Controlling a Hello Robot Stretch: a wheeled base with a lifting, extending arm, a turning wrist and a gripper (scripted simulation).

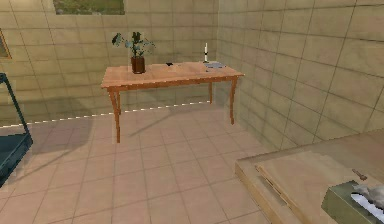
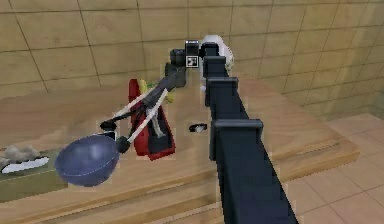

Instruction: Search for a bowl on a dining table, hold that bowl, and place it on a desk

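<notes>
In the arm side view a dark blue bowl (image 2: 88,160) hangs tilted at the far end of my gripper (image 2: 118,138), clear of the wooden top (image 2: 60,115) behind it, so the gripper holds the bowl. The dark arm (image 2: 235,140) rises from the bottom edge to the wrist markers (image 2: 188,57). A red object (image 2: 152,138) stands on the wooden top just right of the fingers. In the forward view a wooden table (image 1: 185,76) stands ahead by the tiled wall, bearing a potted plant (image 1: 135,50) and a candle (image 1: 206,52).
A low wooden surface (image 1: 300,175) lies at the forward view's lower right with a grey-green box (image 1: 355,195); that box (image 2: 20,162) sits left of the bowl. A white round thing (image 2: 215,48) is behind the wrist. Dark furniture (image 1: 12,130) stands at the left edge. Tiled floor lies between.
</notes>
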